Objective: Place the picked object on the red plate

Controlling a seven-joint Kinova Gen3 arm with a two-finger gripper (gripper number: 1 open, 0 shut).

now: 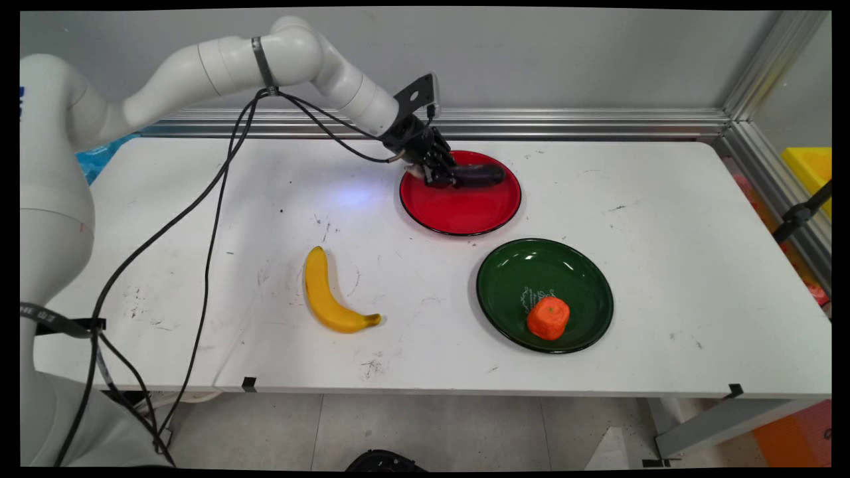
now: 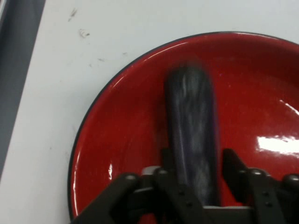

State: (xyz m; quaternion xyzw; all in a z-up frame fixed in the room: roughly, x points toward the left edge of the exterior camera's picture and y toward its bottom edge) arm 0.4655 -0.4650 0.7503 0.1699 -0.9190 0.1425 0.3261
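A dark purple eggplant [image 1: 481,174] lies across the far part of a red plate [image 1: 458,216] at the table's middle back. My gripper [image 1: 439,176] is down at the eggplant's left end, shut on it. In the hand view the eggplant [image 2: 191,116] runs straight up from between the two black fingers [image 2: 164,161], which press in on either side of it, with the red plate [image 2: 117,140] underneath. The eggplant's gripped end is hidden by the linkage.
A green plate [image 1: 578,279] with an orange carrot chunk [image 1: 548,317] stands in front and to the right of the red one. A yellow banana [image 1: 327,292] lies on the table [image 1: 664,219] left of centre. Black cables [image 1: 212,226] hang from the arm.
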